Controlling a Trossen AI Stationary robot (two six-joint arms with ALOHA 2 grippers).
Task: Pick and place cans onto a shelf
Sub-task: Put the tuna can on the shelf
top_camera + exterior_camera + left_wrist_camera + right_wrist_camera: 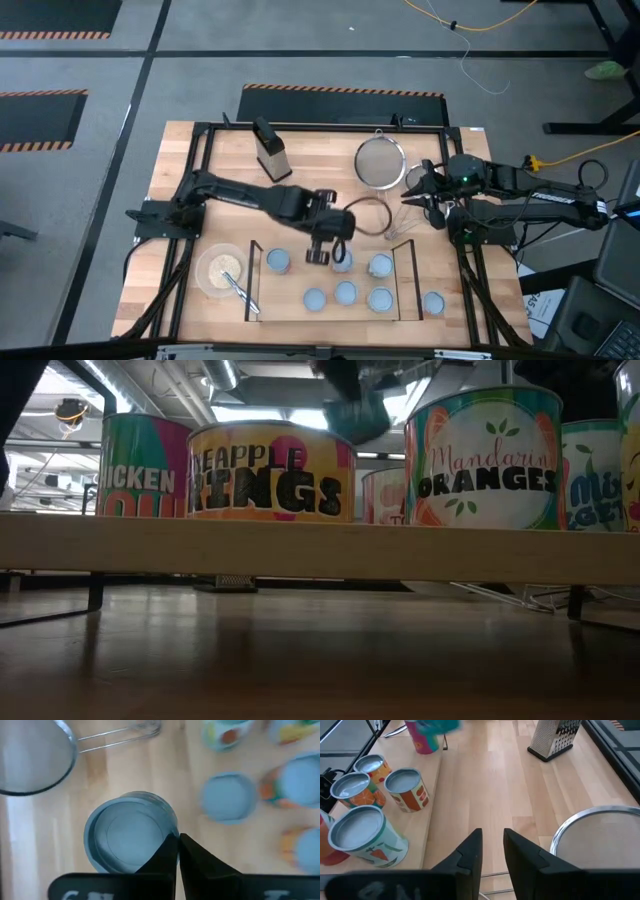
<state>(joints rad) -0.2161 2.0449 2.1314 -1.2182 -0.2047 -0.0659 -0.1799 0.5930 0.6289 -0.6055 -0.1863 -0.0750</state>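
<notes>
1. Left gripper [330, 250] reaches in from the left side of the table and hangs over the shelf [262, 300], near its back edge. In the left wrist view its two dark fingers [167, 857] are pressed together with no gap, their tips over the rim of a can [131, 837] seen from above. Whether the tips touch that rim cannot be told.
2. Left of the shelf stands a pale bowl [218, 268] with a utensil in it. At the back of the table a grater [272, 150] stands upright.
3. Six cans [345, 292] show on the shelf board from above, with round pale blue tops. The one under the left gripper is partly covered by it. One more can [433, 302] stands on the table just beyond the shelf's right upright.
4. In the low view the shelf board crosses the whole picture and hides the cans' lower parts. Labels are cut off at the picture's edges, and a dark blurred shape at the top is hard to make out.
5. A round strainer [381, 162] lies at the back, right of centre.
6. Right gripper [425, 190] waits at the right side, beside the strainer. Its fingers [470, 851] stand slightly apart with nothing between them.
</notes>
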